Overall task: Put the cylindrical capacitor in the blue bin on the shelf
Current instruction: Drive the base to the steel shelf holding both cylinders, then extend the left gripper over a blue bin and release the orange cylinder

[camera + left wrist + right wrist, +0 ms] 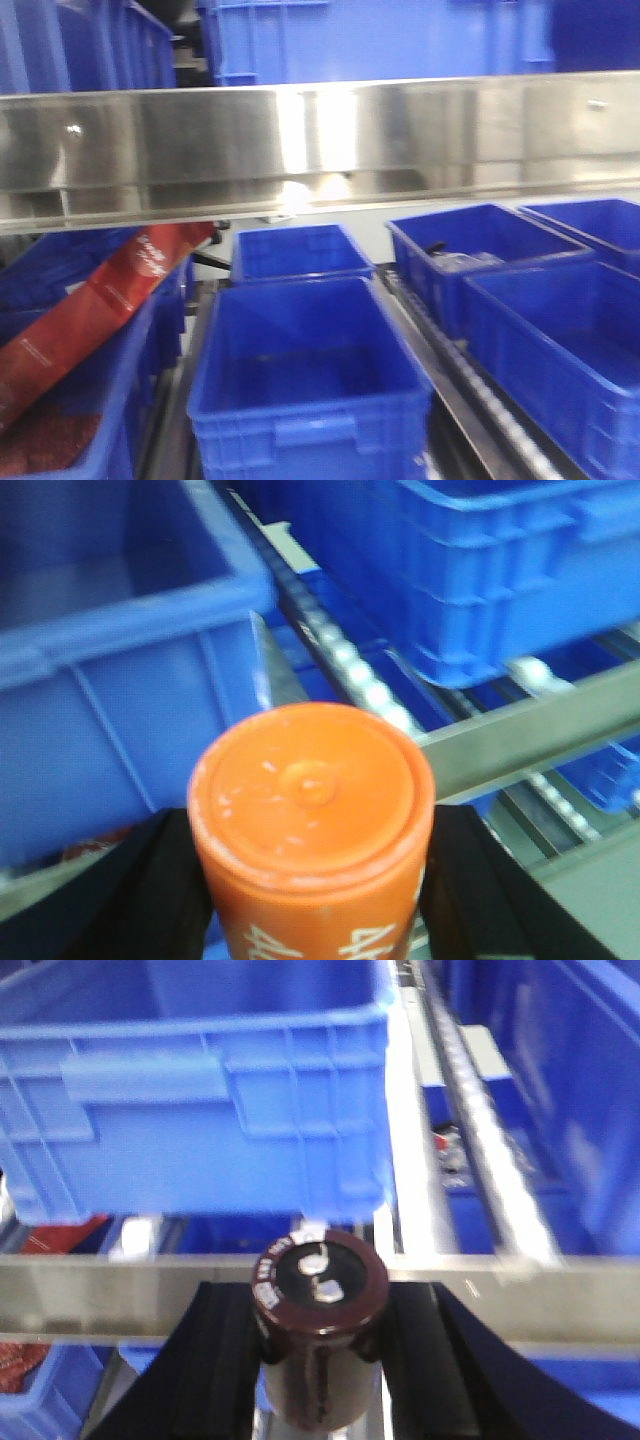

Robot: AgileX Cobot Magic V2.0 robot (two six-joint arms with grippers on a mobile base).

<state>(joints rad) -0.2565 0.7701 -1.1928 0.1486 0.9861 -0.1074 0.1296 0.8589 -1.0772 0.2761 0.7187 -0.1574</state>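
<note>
Exterior front-facing view: the shelf shows its steel beam across the whole frame, with blue tubs above and below it. Left wrist view: the blue bin sits beside the roller track, with a ribbed crate on the far side. The left gripper pinches an upright orange cylinder. The right gripper pinches the cylindrical capacitor, dark brown with terminals up, just short of the beam and outside every bin.

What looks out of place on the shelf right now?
A long red package lies slanted across the left-hand blue bins, its upper end near the shelf beam, not sitting inside one. The orange cylinder in the left gripper and the capacitor in the right gripper look squarely held.
</note>
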